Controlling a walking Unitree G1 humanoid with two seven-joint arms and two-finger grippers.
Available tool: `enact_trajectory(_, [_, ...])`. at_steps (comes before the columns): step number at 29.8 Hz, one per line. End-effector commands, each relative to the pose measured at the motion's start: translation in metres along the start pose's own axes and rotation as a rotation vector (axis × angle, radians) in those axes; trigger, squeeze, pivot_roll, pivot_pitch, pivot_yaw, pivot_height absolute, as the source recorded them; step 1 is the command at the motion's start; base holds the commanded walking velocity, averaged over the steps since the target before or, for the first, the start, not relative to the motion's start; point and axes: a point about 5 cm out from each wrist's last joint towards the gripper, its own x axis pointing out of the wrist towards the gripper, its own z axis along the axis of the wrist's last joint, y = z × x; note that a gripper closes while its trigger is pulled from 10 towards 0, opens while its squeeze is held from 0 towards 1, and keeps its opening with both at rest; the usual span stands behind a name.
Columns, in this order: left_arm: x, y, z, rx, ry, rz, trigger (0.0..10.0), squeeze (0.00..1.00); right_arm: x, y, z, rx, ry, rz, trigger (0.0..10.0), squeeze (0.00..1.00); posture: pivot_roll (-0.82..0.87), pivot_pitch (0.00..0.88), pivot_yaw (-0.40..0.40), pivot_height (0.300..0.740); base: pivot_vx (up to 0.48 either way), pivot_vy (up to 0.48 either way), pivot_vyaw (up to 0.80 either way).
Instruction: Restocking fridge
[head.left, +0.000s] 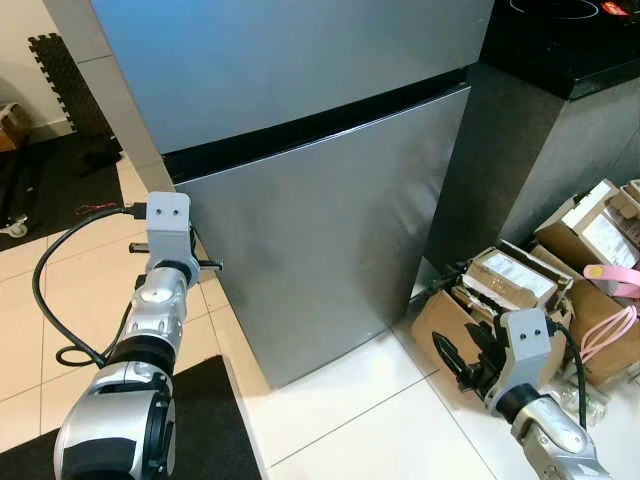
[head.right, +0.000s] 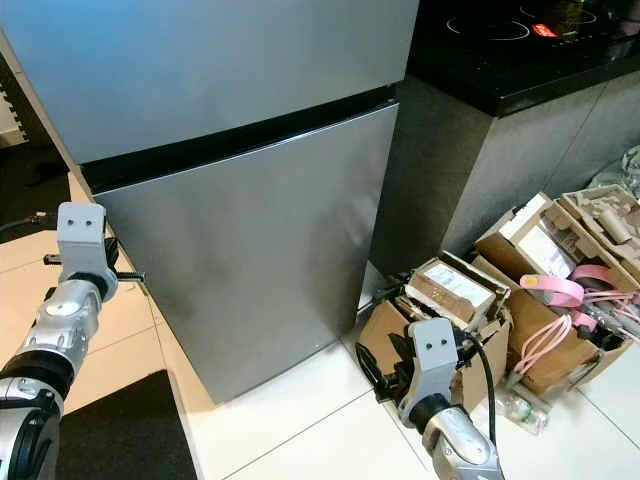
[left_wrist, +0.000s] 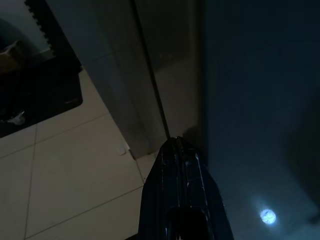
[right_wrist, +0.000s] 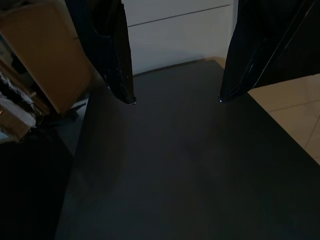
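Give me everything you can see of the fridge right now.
The fridge is a tall grey metal-look cabinet with two doors, both shut, split by a black band. No handle shows on either door front. It stands upright on pale floor tiles, close beside a dark counter unit on the robot's right. The left pincer, shut, is at the lower door's left edge; whether it touches is unclear.

Head views: evenly lit, sharp, daylight-toned; no motion blur.
Fridge (head.left: 320, 200): soft sheen on the lower door, no hard glare.
Floor (head.left: 350, 420): pale tiles bright, faint shadow at the fridge base.
Wrist views: very dark, underexposed, grainy.
Left wrist view: one small light spot reflected on the fridge side.
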Motion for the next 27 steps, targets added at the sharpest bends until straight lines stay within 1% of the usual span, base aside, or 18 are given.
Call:
enact_trajectory(1, [-0.006, -0.021, -0.019, -0.019, 0.034, -0.065, 10.0, 0.0, -0.004, 0.0, -0.003, 0.027, 0.008, -0.011, 10.0, 0.0, -0.06, 0.25, 0.064, 0.74, 0.0, 0.0, 0.0])
enact_trajectory(3, [-0.011, -0.034, -0.032, -0.027, 0.064, -0.098, 10.0, 0.0, -0.004, 0.001, -0.003, 0.029, 0.009, -0.012, 10.0, 0.0, -0.06, 0.245, 0.062, 0.74, 0.0, 0.0, 0.0])
enact_trajectory(5, [-0.012, -0.041, -0.036, -0.031, 0.081, -0.139, 10.0, 0.0, -0.003, 0.001, -0.002, 0.028, 0.008, -0.011, 10.0, 0.0, -0.06, 0.243, 0.061, 0.74, 0.0, 0.0, 0.0])
enact_trajectory(6, [-0.012, -0.041, -0.036, -0.031, 0.081, -0.139, 10.0, 0.0, -0.003, 0.001, -0.002, 0.028, 0.008, -0.011, 10.0, 0.0, -0.06, 0.243, 0.061, 0.74, 0.0, 0.0, 0.0])
enact_trajectory(8, [-0.01, -0.049, -0.032, -0.027, 0.082, -0.201, 10.0, 0.0, -0.002, 0.0, -0.001, 0.025, 0.006, -0.009, 10.0, 0.0, -0.06, 0.24, 0.062, 0.74, 0.0, 0.0, 0.0])
enact_trajectory(9, [-0.01, -0.049, -0.032, -0.027, 0.082, -0.201, 10.0, 0.0, -0.002, 0.0, -0.001, 0.025, 0.006, -0.009, 10.0, 0.0, -0.06, 0.24, 0.062, 0.74, 0.0, 0.0, 0.0])
enact_trajectory(10, [-0.008, -0.057, -0.028, -0.02, 0.073, -0.278, 10.0, 0.0, -0.001, -0.001, 0.0, 0.022, 0.003, -0.011, 10.0, 0.0, -0.07, 0.238, 0.064, 0.74, 0.0, 0.0, 0.0])
enact_trajectory(11, [-0.008, -0.058, -0.026, -0.004, 0.069, -0.292, 10.0, 0.0, -0.001, -0.001, 0.001, 0.022, 0.001, -0.013, 10.0, 0.0, -0.07, 0.238, 0.064, 0.74, 0.0, 0.0, 0.0])
enact_trajectory(13, [-0.008, -0.058, -0.026, -0.004, 0.069, -0.292, 10.0, 0.0, -0.001, -0.001, 0.001, 0.022, 0.001, -0.013, 10.0, 0.0, -0.07, 0.238, 0.064, 0.74, 0.0, 0.0, 0.0])
enact_trajectory(15, [-0.006, -0.057, -0.024, 0.003, 0.065, -0.284, 10.0, 0.0, -0.001, -0.002, 0.001, 0.021, -0.001, -0.016, 10.0, 0.0, -0.07, 0.237, 0.066, 0.74, 0.0, 0.0, 0.0])
enact_trajectory(16, [-0.003, -0.044, -0.018, 0.008, 0.057, -0.209, 10.0, 0.0, -0.002, -0.003, 0.002, 0.021, -0.008, -0.024, 10.0, 0.0, -0.07, 0.237, 0.071, 0.74, 0.0, 0.0, 0.0])
enact_trajectory(17, [-0.001, -0.039, -0.015, 0.009, 0.053, -0.182, 10.0, 0.0, -0.002, -0.003, 0.003, 0.021, -0.011, -0.027, 10.0, 0.0, -0.07, 0.237, 0.071, 0.74, 0.0, 0.0, 0.0])
enact_trajectory(18, [0.0, -0.035, -0.012, 0.011, 0.044, -0.166, 10.0, 0.0, -0.002, -0.003, 0.003, 0.021, -0.013, -0.03, 10.0, 0.0, -0.07, 0.237, 0.071, 0.74, 0.0, 0.0, 0.0])
enact_trajectory(19, [0.0, -0.035, -0.012, 0.011, 0.044, -0.166, 10.0, 0.0, -0.002, -0.003, 0.003, 0.021, -0.013, -0.03, 10.0, 0.0, -0.07, 0.237, 0.071, 0.74, 0.0, 0.0, 0.0])
enact_trajectory(22, [0.003, -0.023, -0.003, 0.026, 0.019, -0.126, 10.0, 0.0, -0.002, -0.004, 0.003, 0.021, -0.015, -0.034, 10.0, 0.0, -0.07, 0.238, 0.073, 0.74, 0.0, 0.0, 0.0])
enact_trajectory(24, [0.003, -0.021, -0.002, 0.029, 0.015, -0.118, 10.0, 0.0, -0.003, -0.004, 0.003, 0.022, -0.016, -0.034, 10.0, 0.0, -0.07, 0.238, 0.073, 0.74, 0.0, 0.0, 0.0])
enact_trajectory(26, [0.004, -0.007, 0.004, 0.04, 0.005, -0.06, 10.0, 0.0, -0.002, -0.004, 0.003, 0.024, -0.017, -0.035, 10.0, 0.0, -0.07, 0.237, 0.072, 0.74, 0.0, 0.0, 0.0])
enact_trajectory(27, [0.004, -0.007, 0.004, 0.04, 0.005, -0.06, 10.0, 0.0, -0.002, -0.004, 0.003, 0.024, -0.017, -0.035, 10.0, 0.0, -0.07, 0.237, 0.072, 0.74, 0.0, 0.0, 0.0])
